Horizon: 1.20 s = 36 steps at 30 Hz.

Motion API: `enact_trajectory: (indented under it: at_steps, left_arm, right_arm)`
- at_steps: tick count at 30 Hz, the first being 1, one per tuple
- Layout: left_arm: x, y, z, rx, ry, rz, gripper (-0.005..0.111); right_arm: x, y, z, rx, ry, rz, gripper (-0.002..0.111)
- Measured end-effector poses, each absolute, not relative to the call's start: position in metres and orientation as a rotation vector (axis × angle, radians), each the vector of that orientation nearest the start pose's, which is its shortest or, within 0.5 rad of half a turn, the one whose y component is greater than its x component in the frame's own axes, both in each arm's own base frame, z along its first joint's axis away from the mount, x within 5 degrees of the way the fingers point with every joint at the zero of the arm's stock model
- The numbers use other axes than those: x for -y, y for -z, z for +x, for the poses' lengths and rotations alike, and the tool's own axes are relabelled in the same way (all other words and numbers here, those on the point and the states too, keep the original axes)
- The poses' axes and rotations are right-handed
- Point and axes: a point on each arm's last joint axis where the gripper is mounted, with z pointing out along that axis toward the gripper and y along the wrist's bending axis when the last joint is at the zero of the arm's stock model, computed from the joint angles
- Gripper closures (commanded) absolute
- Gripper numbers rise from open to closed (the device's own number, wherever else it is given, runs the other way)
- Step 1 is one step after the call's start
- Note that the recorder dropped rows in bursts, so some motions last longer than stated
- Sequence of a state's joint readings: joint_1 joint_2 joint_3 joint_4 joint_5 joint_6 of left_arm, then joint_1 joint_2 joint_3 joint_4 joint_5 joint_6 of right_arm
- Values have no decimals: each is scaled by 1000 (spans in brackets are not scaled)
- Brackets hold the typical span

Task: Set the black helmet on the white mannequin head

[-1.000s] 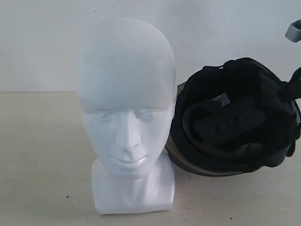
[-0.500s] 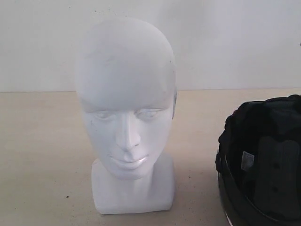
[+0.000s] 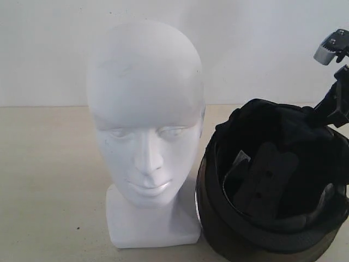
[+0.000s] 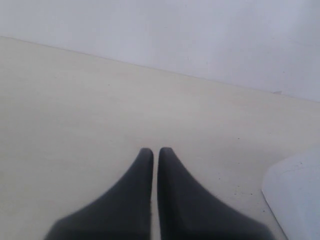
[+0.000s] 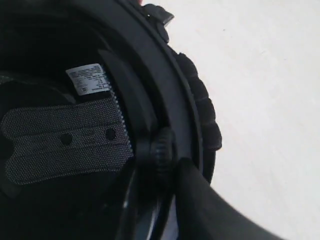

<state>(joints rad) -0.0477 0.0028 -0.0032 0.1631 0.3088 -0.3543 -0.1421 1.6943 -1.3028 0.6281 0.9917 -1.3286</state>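
The white mannequin head (image 3: 144,125) stands upright on its square base, facing the camera, left of centre in the exterior view. The black helmet (image 3: 272,185) hangs close beside it on the right, its open underside and black padding turned toward the camera. My right gripper (image 3: 327,112) is shut on the helmet's upper rim. In the right wrist view the helmet's rim (image 5: 180,100) sits in my right gripper (image 5: 167,160), one finger (image 5: 210,200) outside the shell. My left gripper (image 4: 151,150) is shut and empty, well above the table, beside the mannequin base (image 4: 295,195).
A pale beige table (image 3: 49,180) carries the mannequin head, and a plain white wall (image 3: 262,43) rises behind it. The helmet's lower part reaches the bottom edge of the exterior view.
The helmet swung from behind the head's right side down toward the lower right corner, then back left beside the head. The mannequin head has not moved.
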Motion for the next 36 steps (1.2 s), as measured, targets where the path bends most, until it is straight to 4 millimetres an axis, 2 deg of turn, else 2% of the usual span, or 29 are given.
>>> enact_trajectory:
  at_steps: [3,4,6,7,8,9,12,14,17,21,24,28,31,36]
  left_arm:
    - [-2,-187,54,-1782,133,-170,102]
    - [-2,-187,54,-1782,133,-170,102]
    - [-2,-187,54,-1782,133,-170,102]
    - [-2,-187,54,-1782,133,-170,102]
    - [-2,-187,54,-1782,133,-170,102]
    - [-2,-187,54,-1782,133,-170,102]
    - [-2,-187,54,-1782,133,-170,102]
    - [-2,-187,54,-1782,133,-170,102]
    - [-2,-187,54,-1782,133,-170,102]
    - [-2,-187,54,-1782,133,-170,102]
    - [-2,-187,54,-1782,133,-170,102]
    - [-2,-187,54,-1782,133,-170,102]
    - [-2,-187,54,-1782,133,-170,102]
    - [-2,-187,54,-1782,133,-170,102]
  right_arm:
    - [0,-269,352,-2280,-332,-1135,107]
    - [0,-269,352,-2277,-330,-1133,97]
    - [0,-270,354,-2263,-329,-1116,68]
    - [-1,-270,354,-2261,-338,-1105,47]
    - [-1,-271,355,-2256,-348,-1075,33]
    - [-1,-272,356,-2256,-348,-1048,31]
    - [1,-275,361,-2294,-337,-866,43]
    - [1,-280,359,-2307,-351,-799,43]
    - [-5,-300,351,-2287,-417,-732,43]
    - [-31,-334,329,-2213,-530,-749,43]
    - [-61,-347,311,-2227,-631,-786,43]
    - [-97,-347,290,-2359,-706,-810,43]
    - [-119,-342,279,-2456,-690,-836,43]
    - [-137,-336,268,-2543,-577,-881,43]
